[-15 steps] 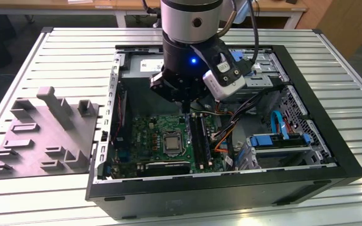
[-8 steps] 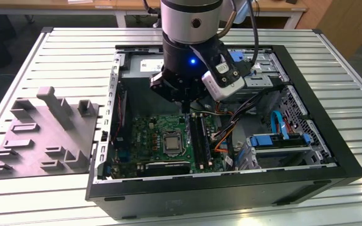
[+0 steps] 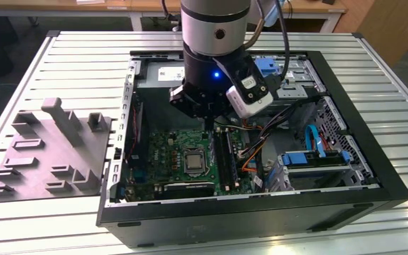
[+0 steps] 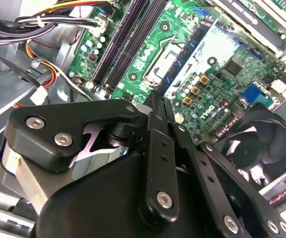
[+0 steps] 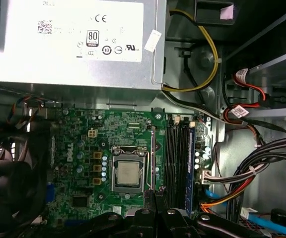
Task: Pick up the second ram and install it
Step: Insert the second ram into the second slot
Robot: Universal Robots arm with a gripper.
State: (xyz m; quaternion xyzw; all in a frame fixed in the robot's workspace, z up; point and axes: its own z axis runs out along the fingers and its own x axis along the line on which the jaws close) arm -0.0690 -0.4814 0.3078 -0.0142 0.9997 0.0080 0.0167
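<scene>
Tabletop [image 3: 83, 58] of ribbed metal slats carries an open black computer case [image 3: 261, 212], lying on its side with the open face up, toward the edge at the exterior view's right. A grey moulded fixture [image 3: 48, 154] lies just beside the case, along the edge at the exterior view's left.

The arm reaches down into the case from above. The tool [image 3: 211, 125] hangs over the green motherboard [image 3: 165, 154], close to the row of long black slots [image 3: 224, 154]. In the first wrist view the tool [image 5: 156, 194] sits between the square silver socket [image 5: 128, 172] and the slots [image 5: 173, 158], above the board. It is clenched, grasping a memory stick.

One bluish memory stick [image 5: 189, 163] stands on edge in the slot farthest from the socket, on the side next to the bundled cables [image 5: 262, 158]. Whether that stick is the second ram I cannot tell. The slots beside it look dark.

A silver power supply [image 5: 68, 39] with a white label lies past the end of the board. A black fan [image 5: 9, 193] sits on the side of the socket away from the slots. In the second wrist view the socket [image 4: 163, 54] and the slots [image 4: 125, 44] lie beyond the tool [image 4: 156, 99], with the fan [image 4: 252, 148] off to one side.
</scene>
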